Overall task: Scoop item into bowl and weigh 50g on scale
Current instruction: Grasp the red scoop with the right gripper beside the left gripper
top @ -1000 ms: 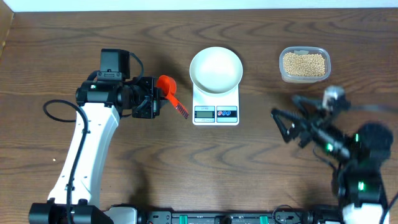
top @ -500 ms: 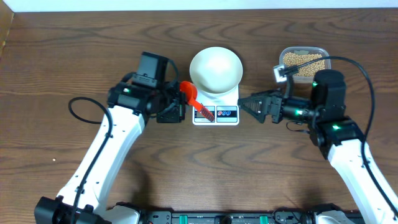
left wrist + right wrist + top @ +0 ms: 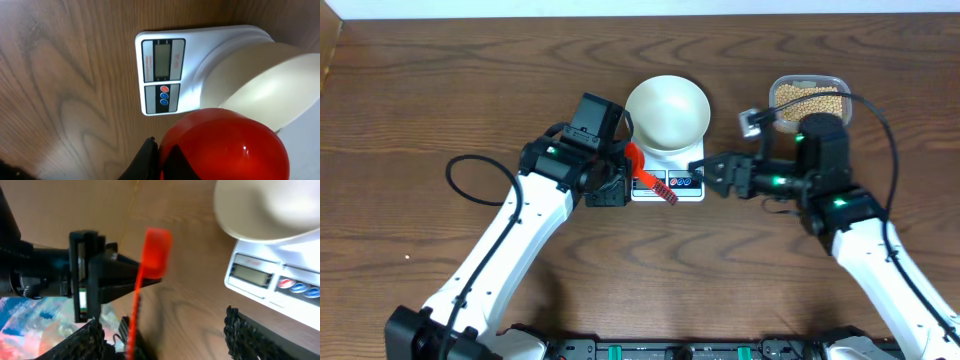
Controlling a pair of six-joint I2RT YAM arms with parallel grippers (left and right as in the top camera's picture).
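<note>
— Where are the beans at this moment?

— I see the beans [image 3: 808, 101] inside the clear plastic tub [image 3: 772, 100], at the far right of the table [image 3: 440, 80]. The tub is well apart from the scale.

— And the bowl?

— The white bowl [image 3: 667, 110] stands on the scale [image 3: 694, 158], on its far half. In the left wrist view the display [image 3: 162, 60] and the buttons [image 3: 163, 95] at the near edge are uncovered, but I cannot read any figure on the display.

— What is your left gripper doing?

— The left gripper [image 3: 625, 172] is pressed together on a red scoop [image 3: 637, 160]. The cup of the scoop is just beside the near-left side of the bowl, over the left edge of the scale. Its handle [image 3: 660, 188] runs slanted across the front of the scale, toward the buttons. From the left wrist I see only the outside of the red cup, so I cannot tell if something is in it.

— And the right one?

— The right gripper [image 3: 708, 172] has its fingers [image 3: 92, 335] spread apart. It points to the left, just beside the near-right corner of the scale and near the end of the handle. In the right wrist view the handle shows between the two fingers, nearer to one of them. I cannot tell if a finger touches it.
</note>
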